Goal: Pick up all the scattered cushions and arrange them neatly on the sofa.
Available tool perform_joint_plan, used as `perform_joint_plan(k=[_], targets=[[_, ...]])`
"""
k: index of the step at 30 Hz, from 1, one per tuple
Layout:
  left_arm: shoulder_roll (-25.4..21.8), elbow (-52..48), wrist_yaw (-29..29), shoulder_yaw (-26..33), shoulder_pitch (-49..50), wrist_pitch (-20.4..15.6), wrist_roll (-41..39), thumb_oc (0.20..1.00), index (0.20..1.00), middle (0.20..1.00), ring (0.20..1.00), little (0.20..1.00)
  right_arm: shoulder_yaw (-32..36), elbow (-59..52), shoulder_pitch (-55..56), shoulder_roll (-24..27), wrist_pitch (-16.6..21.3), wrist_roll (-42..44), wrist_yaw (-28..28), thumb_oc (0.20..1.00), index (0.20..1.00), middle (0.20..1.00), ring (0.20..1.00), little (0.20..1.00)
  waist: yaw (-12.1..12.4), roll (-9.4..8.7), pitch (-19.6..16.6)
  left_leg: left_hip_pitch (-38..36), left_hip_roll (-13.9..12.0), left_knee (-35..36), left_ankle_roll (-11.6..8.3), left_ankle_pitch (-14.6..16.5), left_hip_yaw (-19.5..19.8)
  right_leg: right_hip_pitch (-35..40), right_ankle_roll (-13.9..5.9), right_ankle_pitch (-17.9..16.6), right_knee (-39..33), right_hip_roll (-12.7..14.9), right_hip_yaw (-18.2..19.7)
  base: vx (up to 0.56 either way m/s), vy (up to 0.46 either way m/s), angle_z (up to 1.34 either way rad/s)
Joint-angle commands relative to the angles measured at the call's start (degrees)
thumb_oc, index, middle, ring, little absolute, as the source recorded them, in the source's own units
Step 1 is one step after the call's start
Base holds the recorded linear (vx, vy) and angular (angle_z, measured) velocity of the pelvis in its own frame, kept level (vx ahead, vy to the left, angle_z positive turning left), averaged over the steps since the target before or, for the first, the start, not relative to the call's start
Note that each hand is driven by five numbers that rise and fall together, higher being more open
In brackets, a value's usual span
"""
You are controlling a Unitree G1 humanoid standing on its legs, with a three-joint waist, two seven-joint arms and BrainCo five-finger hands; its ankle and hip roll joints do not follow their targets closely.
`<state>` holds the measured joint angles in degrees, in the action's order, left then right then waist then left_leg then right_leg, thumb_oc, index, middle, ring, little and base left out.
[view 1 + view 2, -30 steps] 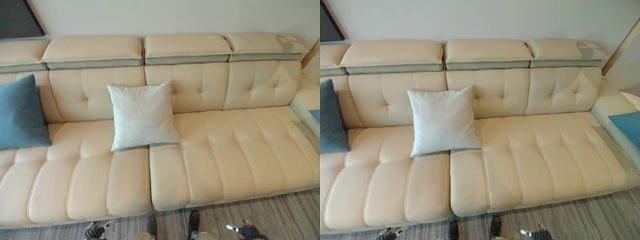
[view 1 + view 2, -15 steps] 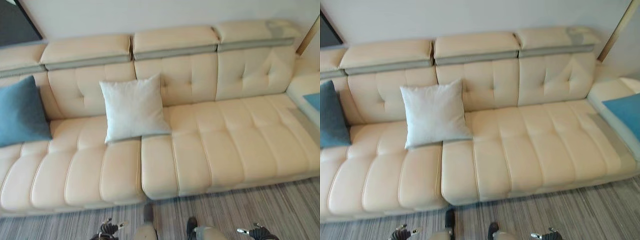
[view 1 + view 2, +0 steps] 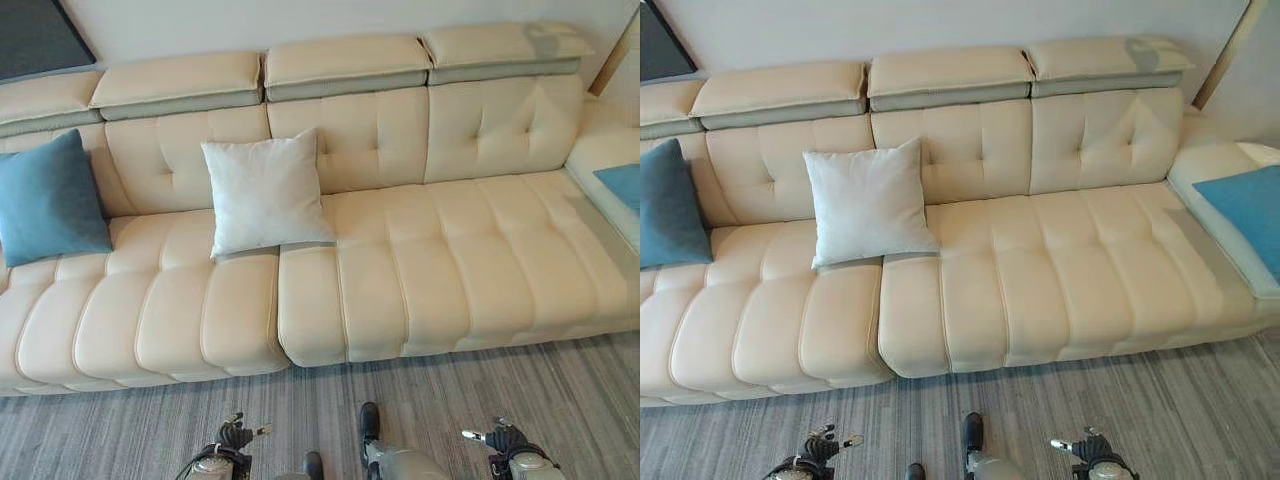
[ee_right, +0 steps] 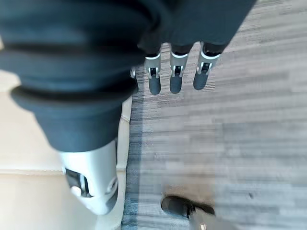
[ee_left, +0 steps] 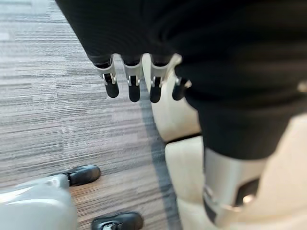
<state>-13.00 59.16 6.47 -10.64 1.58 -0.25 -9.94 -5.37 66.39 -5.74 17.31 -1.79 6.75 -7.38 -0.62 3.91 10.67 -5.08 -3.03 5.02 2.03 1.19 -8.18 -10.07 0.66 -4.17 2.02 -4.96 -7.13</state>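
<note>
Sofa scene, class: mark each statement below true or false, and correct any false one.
1. The white cushion leans upright against the sofa backrest. True.
2. A dark teal cushion lies on the floor. False: it stands on the seat at the sofa's left end.
3. The left hand holds a cushion. False: its fingers hang relaxed over the carpet, holding nothing.
4. The right hand is empty, above the floor. True.
5. A brighter blue cushion lies flat on the sofa's right-hand section. True.
</note>
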Motion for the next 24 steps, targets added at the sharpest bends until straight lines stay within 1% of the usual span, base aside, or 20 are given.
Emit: perform_joint_plan(k=[1, 2, 4, 5, 6, 7, 8, 9, 10, 11, 12, 13, 14, 16, 18, 20, 21, 22, 23, 24], targets=[[-1.67, 1.78, -0.19, 0.91, -0.88, -0.67, 2.20, 1.000, 1.000, 1.000, 1.000, 1.000, -0.90, 0.36, 4.12, 0.90, 0.62, 0.42, -0.58, 1.000, 1.000, 1.000, 1.000, 1.000, -2.84, -2.66, -3.62, 0.32, 4.47, -0.02, -1.98, 1.15, 2.28, 10.72, -4.86, 6.09, -4.05, 5.10, 3.17, -0.13, 0.159, -1.11], [-1.84, 2.38, -0.23, 0.92, -1.55, -0.66, 2.38, 1.000, 1.000, 1.000, 1.000, 1.000, -0.17, 0.87, 3.98, 0.85, 0.60, 1.00, -0.57, 1.000, 1.000, 1.000, 1.000, 1.000, -3.64, -2.72, -3.31, 0.31, 4.66, -0.02, -1.48, 1.46, 0.35, 9.35, -5.47, 5.30, -3.13, 5.12, 4.74, -0.14, 0.145, -0.60], [-1.89, 2.37, -0.20, 0.80, -2.28, -0.78, 2.43, 1.000, 1.000, 1.000, 1.000, 1.000, 0.28, 1.19, 3.44, 0.81, 0.60, 1.25, -0.73, 1.000, 1.000, 1.000, 1.000, 1.000, -4.15, -2.76, -2.69, 0.62, 4.60, -0.02, -1.07, 1.72, -2.20, 7.38, -6.34, 4.48, -2.11, 5.25, 5.94, -0.15, 0.124, -0.94], [-1.96, 1.97, -0.01, 0.80, -2.75, -0.86, 2.17, 1.000, 1.000, 1.000, 1.000, 1.000, 0.58, 1.10, 2.84, 0.75, 0.56, 1.30, -1.03, 1.000, 1.000, 1.000, 1.000, 1.000, -4.35, -2.75, -1.94, 0.72, 4.45, -0.02, -0.76, 1.94, -4.40, 5.64, -6.95, 4.28, -0.40, 5.56, 5.38, -0.15, 0.074, -1.38], [-2.16, 1.59, 0.12, 1.10, -3.13, -0.94, 1.89, 1.000, 1.000, 1.000, 1.000, 1.000, 0.60, 0.99, 2.09, 0.68, 0.59, 1.25, -1.17, 1.000, 1.000, 1.000, 1.000, 1.000, -4.07, -2.68, -1.36, 0.86, 3.96, -0.02, -0.65, 2.16, -6.47, 4.40, -7.18, 4.21, 0.97, 6.31, 3.39, -0.16, 0.039, -1.49], [-2.37, 1.47, 0.40, 1.34, -3.31, -1.06, 1.92, 1.000, 1.000, 1.000, 1.000, 1.000, 0.66, 0.85, 1.84, 0.44, 0.74, 1.19, -1.33, 1.000, 1.000, 1.000, 1.000, 1.000, -3.57, -2.54, -0.93, 0.81, 3.36, -0.02, -0.71, 2.44, -8.75, 3.77, -7.22, 4.28, 1.99, 7.82, -0.99, -0.10, 0.006, -1.59], [-2.59, 1.39, 0.44, 1.69, -3.45, -1.07, 2.04, 1.000, 1.000, 1.000, 1.000, 1.000, 0.73, 0.74, 1.80, 0.26, 0.82, 1.05, -1.33, 1.000, 1.000, 1.000, 1.000, 1.000, -3.22, -2.21, -0.47, 0.10, 2.53, -0.02, -1.12, 3.27, -10.56, 4.13, -7.48, 5.24, 3.11, 9.97, -7.15, -0.07, -0.025, -1.49], [-2.74, 1.47, 0.57, 2.29, -3.25, -1.01, 2.16, 1.000, 1.000, 1.000, 1.000, 1.000, 1.09, 0.83, 2.07, 0.09, 0.89, 0.82, -1.54, 1.000, 1.000, 1.000, 1.000, 1.000, -2.57, -2.13, -0.50, -0.34, 1.83, -0.02, -1.36, 3.50, -13.49, 4.75, -7.52, 5.22, 3.23, 12.41, -13.77, -0.02, -0.035, -1.94], [-2.77, 1.31, 0.52, 2.54, -2.95, -0.90, 2.34, 1.000, 1.000, 1.000, 1.000, 1.000, 1.18, 0.76, 2.36, 0.04, 0.80, 0.66, -1.45, 1.000, 1.000, 1.000, 1.000, 1.000, -2.67, -2.23, -0.65, -1.02, 1.57, -0.02, -1.43, 3.78, -15.21, 5.18, -7.55, 4.88, 2.95, 13.34, -15.99, 0.00, -0.061, -1.91], [-2.62, 1.33, 0.44, 2.71, -2.83, -0.88, 2.36, 1.000, 1.000, 1.000, 1.000, 1.000, 1.48, 0.78, 2.49, 0.03, 0.65, 0.72, -1.48, 1.000, 1.000, 1.000, 1.000, 1.000, -2.94, -2.42, -0.84, -1.71, 1.41, -0.02, -1.55, 3.95, -17.25, 5.25, -7.95, 4.17, 2.66, 14.10, -17.65, 0.04, -0.080, -1.87], [-2.64, 1.19, 0.39, 2.95, -2.94, -0.92, 2.12, 1.000, 1.000, 1.000, 1.000, 1.000, 1.95, 0.96, 2.72, 0.08, 0.50, 0.55, -1.69, 1.000, 1.000, 1.000, 1.000, 1.000, -2.77, -2.68, -1.07, -2.46, 1.25, -0.02, -1.72, 4.24, -19.72, 5.67, -8.62, 3.31, 2.04, 15.24, -20.53, 0.03, -0.063, -1.29], [-2.65, 1.20, 0.38, 2.92, -2.95, -0.92, 2.12, 1.000, 1.000, 1.000, 1.000, 1.000, 1.97, 0.93, 2.75, 0.07, 0.48, 0.53, -1.70, 1.000, 1.000, 1.000, 1.000, 1.000, -2.64, -2.68, -1.02, -2.54, 1.25, -0.02, -1.72, 4.27, -19.84, 5.72, -8.66, 3.21, 1.96, 15.20, -20.42, 0.11, -0.206, -2.11], [-2.40, -0.07, 0.44, 2.69, -3.24, -0.87, 2.06, 1.000, 1.000, 1.000, 1.000, 1.000, 3.40, 1.37, 2.81, 0.12, 0.01, 1.23, -2.31, 1.000, 1.000, 1.000, 1.000, 1.000, -2.57, -3.22, -1.76, -3.42, 0.85, -0.02, -2.05, 4.63, -23.88, 6.11, -9.83, 1.38, 1.31, 16.98, -27.56, 0.13, -0.242, -1.89], [-2.37, -0.29, 0.55, 2.20, -3.91, -0.62, 2.58, 1.000, 1.000, 1.000, 1.000, 1.000, 4.03, 1.35, 3.13, -0.19, -0.06, 2.23, -2.35, 1.000, 1.000, 1.000, 1.000, 1.000, -3.32, -3.55, -2.42, -4.03, 0.46, -0.02, -2.46, 4.86, -25.96, 5.80, -10.11, 1.26, 0.77, 16.77, -28.29, 0.18, -0.326, -1.39], [-2.11, 0.36, 0.75, 0.93, -5.37, -0.49, 3.63, 1.000, 1.000, 1.000, 1.000, 1.000, 4.69, 1.64, 3.88, -0.38, 0.25, 3.91, -2.58, 1.000, 1.000, 1.000, 1.000, 1.000, -4.87, -3.72, -3.14, -4.70, -0.33, -0.58, -3.49, 4.55, -27.03, 6.24, -9.57, 2.04, -0.61, 15.29, -26.45, 0.22, -0.365, -0.81], [-1.75, 0.18, 0.70, -0.22, -6.34, -0.56, 3.70, 1.000, 1.000, 1.000, 1.000, 1.000, 5.14, 1.83, 4.30, 0.03, 0.37, 5.14, -2.94, 1.000, 1.000, 1.000, 1.000, 1.000, -6.32, -3.34, -3.17, -4.51, -2.28, -3.98, -4.73, 4.86, -27.98, 6.25, -8.37, 4.02, 0.00, 14.38, -24.95, 0.22, -0.393, -0.40], [-1.60, 0.12, 0.70, -0.67, -6.87, -0.57, 3.69, 1.000, 1.000, 1.000, 1.000, 1.000, 5.33, 1.85, 4.45, 0.13, 0.50, 5.70, -3.00, 1.000, 1.000, 1.000, 1.000, 1.000, -7.09, -3.19, -3.07, -4.42, -3.53, -6.26, -5.65, 3.88, -28.60, 6.51, -7.72, 4.94, -0.03, 13.83, -24.33, 0.27, -0.500, -0.47], [-1.41, 0.27, 0.79, -1.20, -7.42, -0.67, 4.01, 1.000, 1.000, 1.000, 1.000, 1.000, 5.39, 2.06, 4.50, 0.49, 0.59, 6.26, -3.14, 1.000, 1.000, 1.000, 1.000, 1.000, -7.44, -3.18, -2.99, -3.82, -6.54, -12.45, -7.49, 2.14, -29.29, 7.39, -6.40, 6.58, -0.35, 12.39, -23.40, 0.28, -0.496, -0.46], [-1.45, -0.06, 0.78, -1.30, -7.50, -0.69, 3.71, 1.000, 1.000, 1.000, 1.000, 1.000, 5.06, 2.05, 4.52, 0.69, 0.62, 6.40, -3.15, 1.000, 1.000, 1.000, 1.000, 1.000, -7.50, -3.30, -2.82, -2.87, -8.40, -17.49, -8.18, 0.31, -28.81, 8.33, -5.43, 7.50, -0.82, 11.39, -22.24, 0.30, -0.511, -0.42], [-1.31, -0.44, 0.89, -1.60, -7.48, -0.67, 3.48, 1.000, 1.000, 1.000, 1.000, 1.000, 4.71, 1.96, 4.54, 0.83, 0.63, 6.43, -3.20, 1.000, 1.000, 1.000, 1.000, 1.000, -7.14, -3.32, -2.44, -1.88, -9.72, -21.91, -8.78, -1.40, -27.51, 9.37, -4.48, 8.25, -1.66, 10.19, -20.83, 0.26, -0.414, -0.64]])
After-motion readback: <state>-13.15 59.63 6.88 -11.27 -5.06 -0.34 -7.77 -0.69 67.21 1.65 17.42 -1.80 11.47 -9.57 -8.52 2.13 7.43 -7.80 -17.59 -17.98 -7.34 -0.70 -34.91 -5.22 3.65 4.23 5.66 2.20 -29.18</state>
